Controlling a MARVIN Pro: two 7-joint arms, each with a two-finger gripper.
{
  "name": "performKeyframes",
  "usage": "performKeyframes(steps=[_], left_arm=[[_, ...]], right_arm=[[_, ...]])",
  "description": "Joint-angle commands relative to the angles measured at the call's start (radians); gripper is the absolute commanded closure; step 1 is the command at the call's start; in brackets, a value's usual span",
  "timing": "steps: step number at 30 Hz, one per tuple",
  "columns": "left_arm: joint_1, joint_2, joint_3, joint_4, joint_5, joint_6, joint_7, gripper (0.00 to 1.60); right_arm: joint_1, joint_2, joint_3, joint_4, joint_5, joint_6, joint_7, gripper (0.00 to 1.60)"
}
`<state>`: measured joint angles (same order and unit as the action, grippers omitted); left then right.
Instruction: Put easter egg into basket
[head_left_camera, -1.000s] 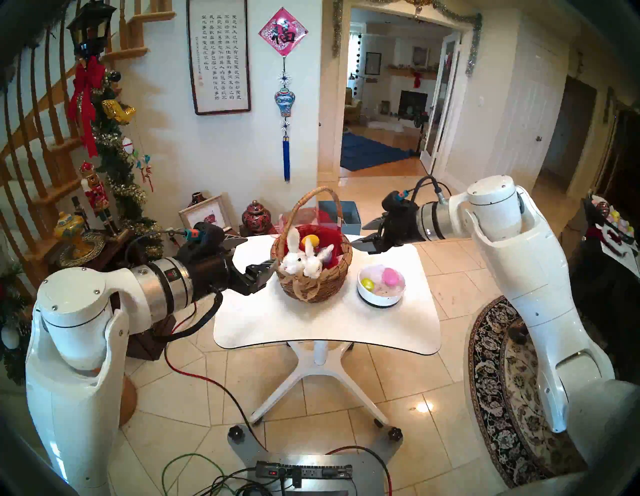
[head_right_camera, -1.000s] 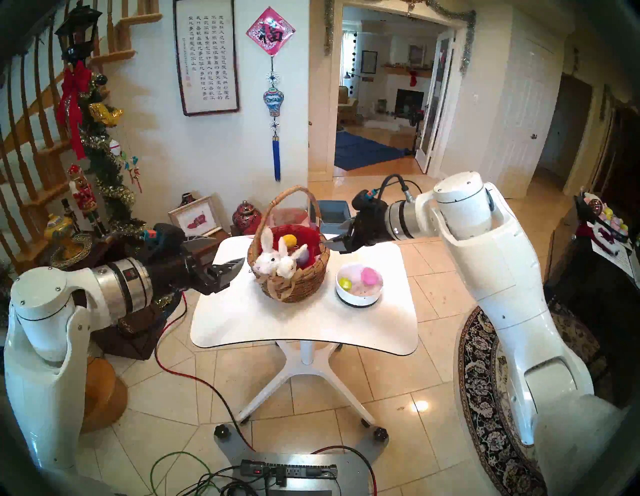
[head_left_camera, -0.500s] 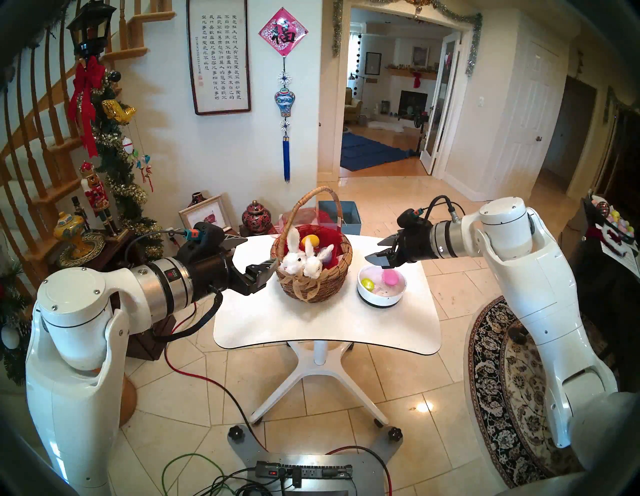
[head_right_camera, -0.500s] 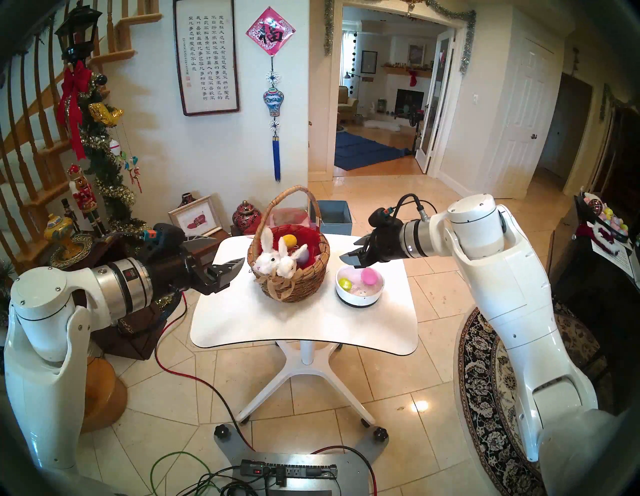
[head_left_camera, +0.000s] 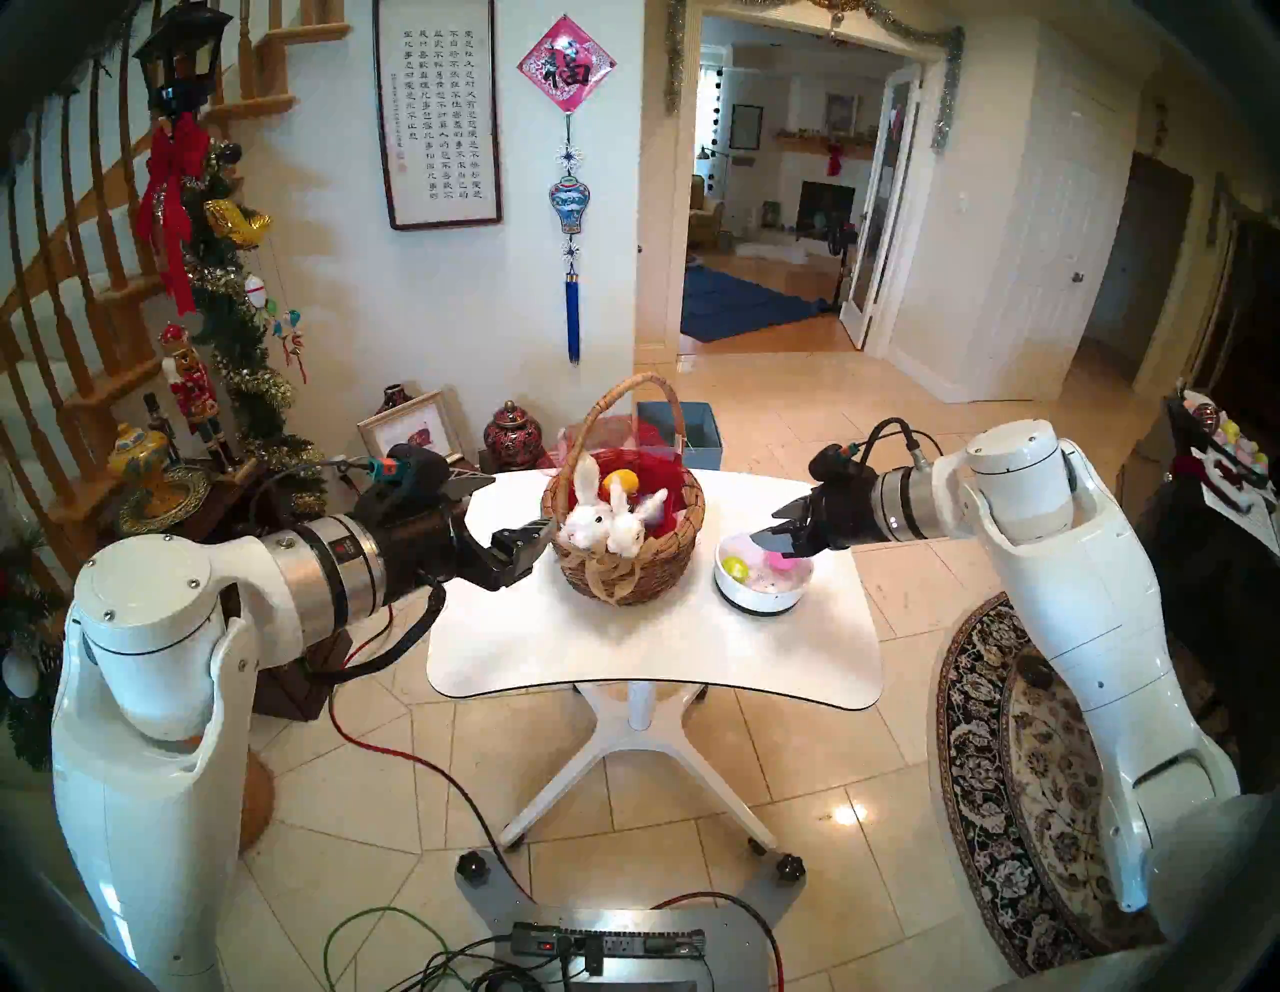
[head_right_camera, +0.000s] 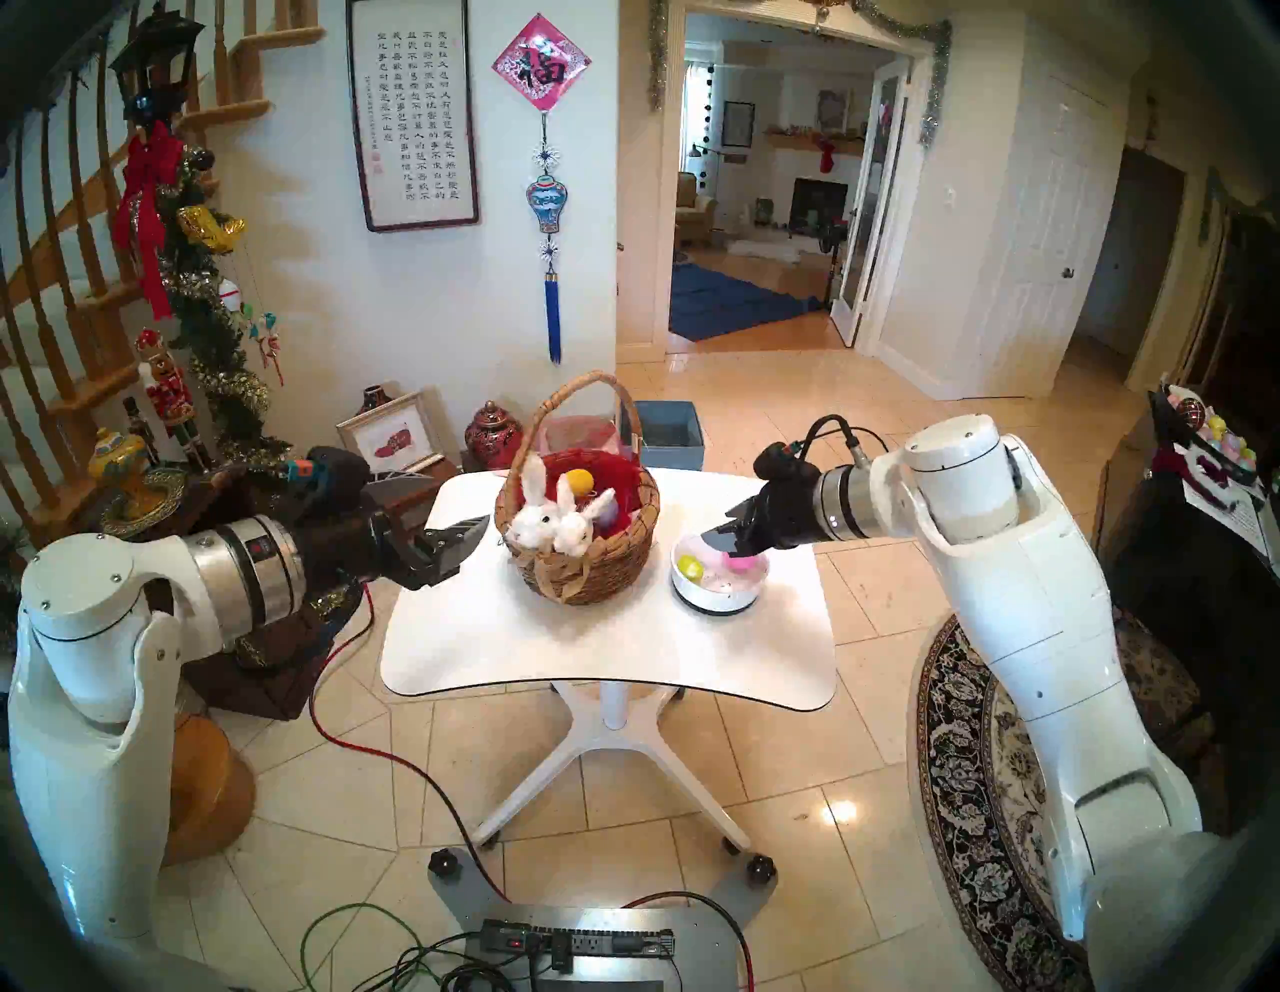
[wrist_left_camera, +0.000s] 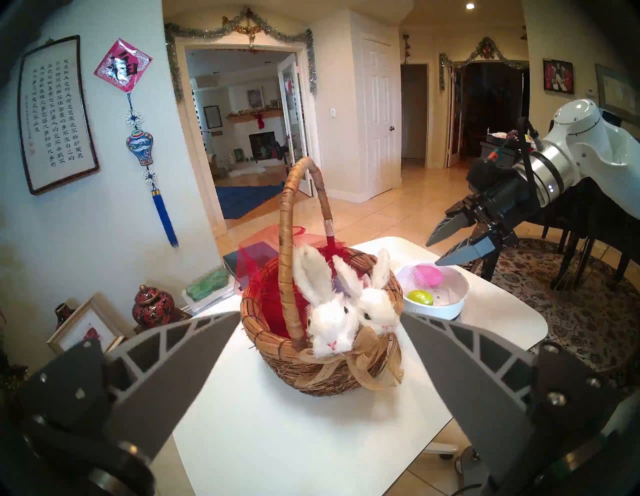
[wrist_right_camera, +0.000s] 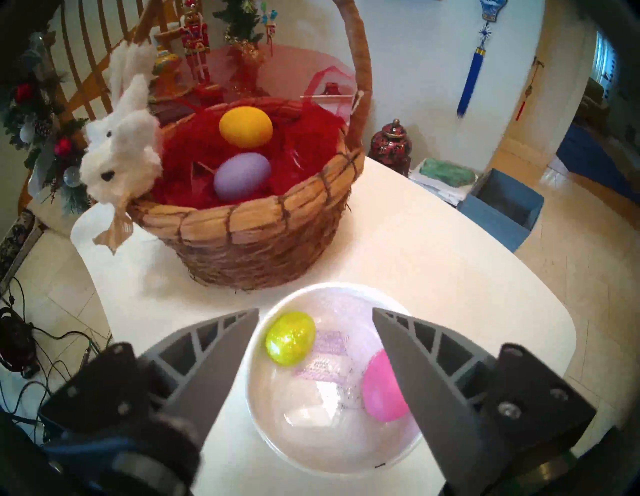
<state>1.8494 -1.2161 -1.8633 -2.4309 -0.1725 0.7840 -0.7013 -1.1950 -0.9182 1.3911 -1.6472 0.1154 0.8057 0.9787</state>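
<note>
The brown wicker basket (head_left_camera: 644, 568) with red lining and two white plush bunnies stands mid-table; it also shows in the right wrist view (wrist_right_camera: 263, 242). A yellow egg (wrist_right_camera: 246, 127) and a purple egg (wrist_right_camera: 241, 177) lie inside it. To its right, a small white bowl (head_left_camera: 758, 604) holds a pink egg (wrist_right_camera: 381, 391) and a glittery green egg (wrist_right_camera: 290, 338). My right gripper (head_left_camera: 763, 525) is open and empty just above the bowl, and one finger partly hides the pink egg. My left gripper (head_left_camera: 523, 500) is open and empty just left of the basket.
The white table (head_left_camera: 651, 658) has bare surface in front of the basket and bowl. A blue box (head_left_camera: 699, 426) sits on the floor behind the table. Red jars and a picture frame (head_left_camera: 409, 429) stand at the back left. A patterned rug (head_left_camera: 1004, 762) lies to the right.
My right gripper has moved from behind the basket's right side, toward me and down, to just above the white bowl. It stayed open. The left arm has not moved.
</note>
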Motion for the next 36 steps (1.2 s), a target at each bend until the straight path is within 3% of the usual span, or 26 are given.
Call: performKeyframes(steps=[1,19,22,25,36], left_arm=[[-0.008,0.001,0.0,-0.004,0.0,0.002,0.0,0.0],[-0.009,-0.002,0.0,-0.004,0.005,0.002,-0.004,0.0],[-0.009,-0.003,-0.001,-0.004,0.005,0.002,-0.005,0.0],[-0.009,-0.003,-0.001,-0.004,0.006,0.003,-0.006,0.0],[-0.01,-0.006,-0.001,-0.004,0.009,0.003,-0.009,0.0]], right_arm=[[-0.013,0.024,0.016,-0.004,-0.006,-0.002,-0.002,0.38],[-0.026,0.033,0.019,0.028,-0.032,-0.007,-0.009,0.35],[-0.025,0.032,0.02,0.034,-0.032,-0.008,-0.006,0.28],[-0.023,0.031,0.019,0.039,-0.032,-0.008,-0.002,0.0],[-0.013,0.022,0.013,0.058,-0.038,-0.004,0.007,0.0]])
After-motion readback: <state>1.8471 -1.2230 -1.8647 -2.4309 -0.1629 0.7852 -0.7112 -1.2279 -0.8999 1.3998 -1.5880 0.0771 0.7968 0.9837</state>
